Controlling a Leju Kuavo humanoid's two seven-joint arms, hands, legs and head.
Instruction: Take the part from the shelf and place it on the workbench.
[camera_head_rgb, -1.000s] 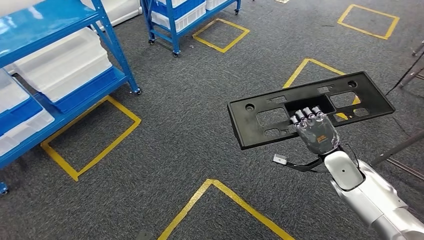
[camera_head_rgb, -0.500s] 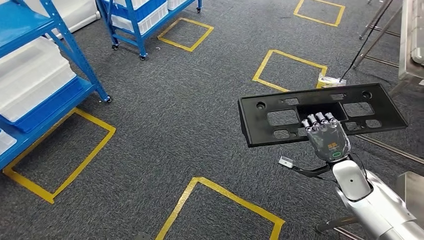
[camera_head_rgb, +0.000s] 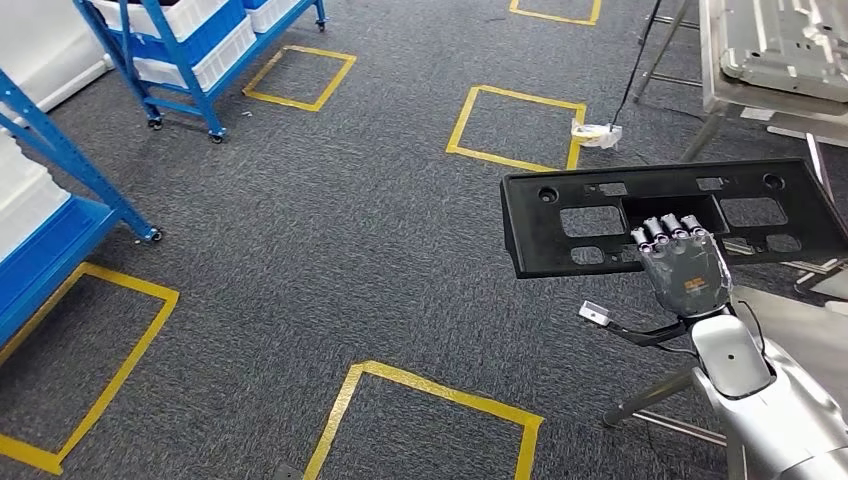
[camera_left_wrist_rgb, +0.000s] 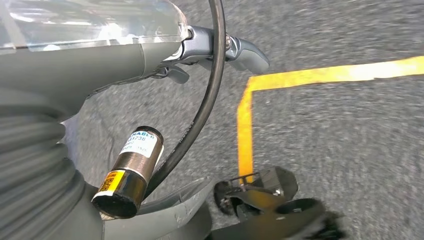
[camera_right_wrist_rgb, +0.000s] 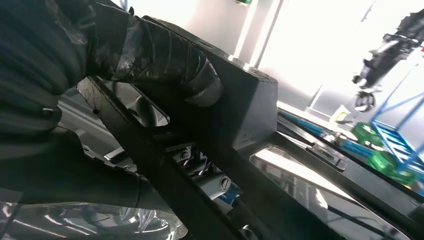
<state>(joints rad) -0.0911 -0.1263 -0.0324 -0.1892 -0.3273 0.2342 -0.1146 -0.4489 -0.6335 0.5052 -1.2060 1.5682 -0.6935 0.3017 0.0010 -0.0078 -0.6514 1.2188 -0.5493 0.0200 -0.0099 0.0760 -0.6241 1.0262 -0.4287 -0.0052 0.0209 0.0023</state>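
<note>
- Wide stretch of grey carpet (camera_head_rgb: 330, 250) in the middle, just yellow tape squares (camera_head_rgb: 430, 420) on it.
- Blue shelf racks (camera_head_rgb: 60, 210) crowd the left side and far corner.
- The metal workbench (camera_head_rgb: 770, 60) sits far right, its legs (camera_head_rgb: 655, 395) angling down beside the right hand (camera_head_rgb: 685, 270) holding the black part (camera_head_rgb: 680, 215).

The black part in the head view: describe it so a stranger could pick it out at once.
Start at the silver right arm rising from the lower right, and follow it up to the right hand. That hand grips a long, flat black part above the grey carpet. Unlike anything nearby, it is a dark panel pierced with rectangular cut-outs and round holes near its ends.
</note>
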